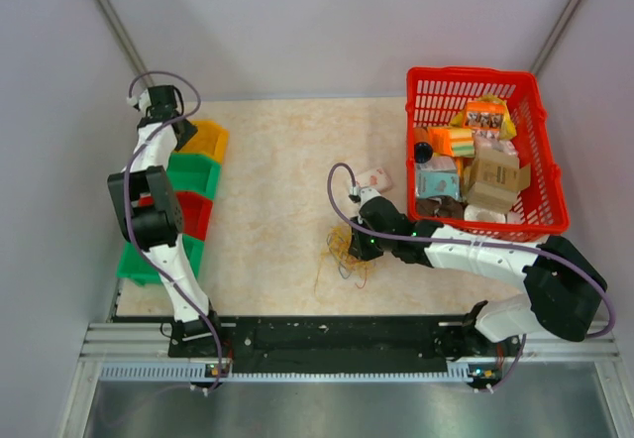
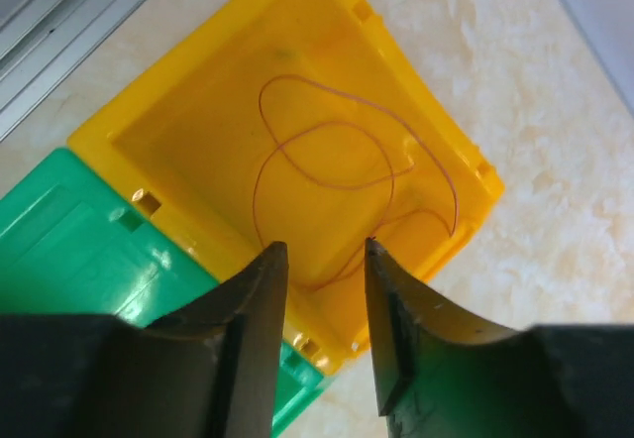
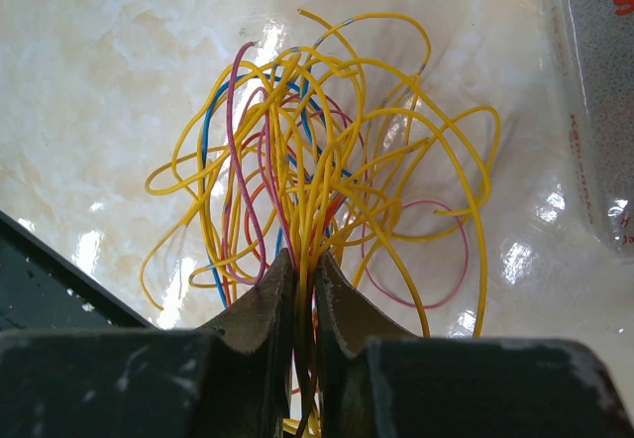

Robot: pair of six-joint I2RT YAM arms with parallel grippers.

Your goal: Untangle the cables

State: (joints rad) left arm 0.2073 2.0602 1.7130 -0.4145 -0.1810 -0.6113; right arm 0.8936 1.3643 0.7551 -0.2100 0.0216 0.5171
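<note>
The tangle of thin yellow, blue, pink and red wire cables (image 3: 317,161) was spread near the middle of the cream marble-patterned bench (image 1: 267,161). Several of its strands were pinched in the right claw (image 3: 305,272), which was closed tight on them. The left claw (image 2: 325,252), narrowly parted and gripping nothing, was positioned over a yellow plastic bin (image 2: 198,111), in which one thin orange wire loop (image 2: 337,186) was lying.

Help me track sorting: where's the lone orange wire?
Left wrist view: the wire lies coiled in the yellow bin on the table's left, beside a green bin.
</note>
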